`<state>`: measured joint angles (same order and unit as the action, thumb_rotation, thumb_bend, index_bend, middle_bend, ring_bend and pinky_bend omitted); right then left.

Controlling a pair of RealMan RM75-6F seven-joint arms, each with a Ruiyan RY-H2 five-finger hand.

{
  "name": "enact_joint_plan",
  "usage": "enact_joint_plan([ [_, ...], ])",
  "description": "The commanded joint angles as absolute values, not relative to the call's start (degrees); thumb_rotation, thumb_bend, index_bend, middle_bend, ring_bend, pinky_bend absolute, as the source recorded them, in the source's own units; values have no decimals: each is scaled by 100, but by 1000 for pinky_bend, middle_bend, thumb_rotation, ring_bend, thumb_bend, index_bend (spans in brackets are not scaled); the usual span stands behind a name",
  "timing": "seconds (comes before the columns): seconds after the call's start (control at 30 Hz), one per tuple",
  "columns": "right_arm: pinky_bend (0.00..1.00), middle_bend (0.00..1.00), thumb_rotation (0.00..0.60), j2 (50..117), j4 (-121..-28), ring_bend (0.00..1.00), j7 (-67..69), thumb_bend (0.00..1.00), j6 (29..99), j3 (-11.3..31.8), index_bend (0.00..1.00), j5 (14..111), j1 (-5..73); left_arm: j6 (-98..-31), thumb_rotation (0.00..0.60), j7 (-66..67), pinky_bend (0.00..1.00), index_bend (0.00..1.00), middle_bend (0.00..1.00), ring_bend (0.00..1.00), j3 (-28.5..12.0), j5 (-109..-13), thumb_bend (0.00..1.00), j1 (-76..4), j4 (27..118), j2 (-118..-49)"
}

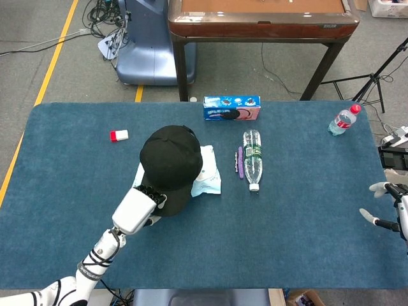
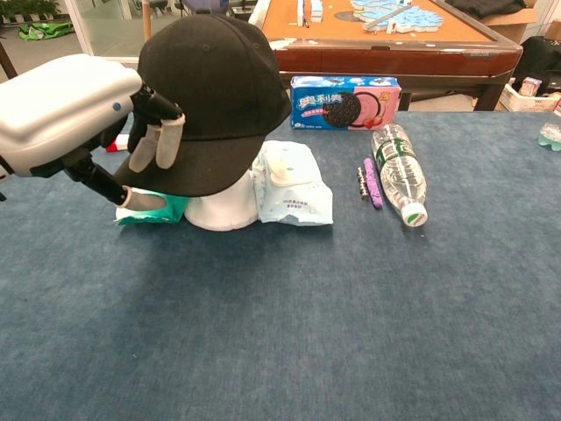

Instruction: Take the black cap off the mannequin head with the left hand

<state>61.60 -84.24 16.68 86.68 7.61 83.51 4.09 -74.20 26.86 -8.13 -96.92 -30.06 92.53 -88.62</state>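
With the left hand (image 2: 83, 114) only bracketing the black fabric cap's (image 2: 210, 96) brim, fingers apart, gripping nothing, a lift risks slipping off or toppling the white mannequin head (image 2: 230, 209).

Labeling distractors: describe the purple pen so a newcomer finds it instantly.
On the blue table, find the cookie box at the far edge, then the clear bottle lying in front of it. The pen lies beside that bottle, on the side towards the black cap: the only slim purple thing there.

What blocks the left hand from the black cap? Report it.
Nothing visible does. The left hand is already at the brim of the black cap, fingers over its top and thumb beneath, with nothing between them.
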Motion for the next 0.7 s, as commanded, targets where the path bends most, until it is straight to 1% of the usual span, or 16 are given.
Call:
enact_joint_plan([
  [0.03,573,520,600,6162,-8423,417,1658,98,8660,761,439,8350,413,-7582,600,2754,659,626,728,599,-828,-9782,0,-3003,9163,-8938],
  [0.33,573,520,600,6171,-8433,417,1619,98,8650,756,439,8359,420,-8068,600,2567,660,617,728,597,-834,-10054,0,-2976,9003,-9112],
  [0.43,573,520,600,6173,-8433,417,1611,98,8641,757,439,8354,424,-8228,600,2511,662,578,725,594,-861,-10128,0,-2971,8910,-9167],
  [0.6,573,520,600,6177,-8428,417,1610,98,8620,755,439,8353,433,-8415,600,2382,662,462,724,594,-878,-10217,0,-2974,8778,-9235],
  [0.7,573,520,600,6179,-8427,417,1601,98,8613,753,439,8354,437,-8506,600,2288,662,412,725,593,-873,-10301,0,-2993,8690,-9264],
])
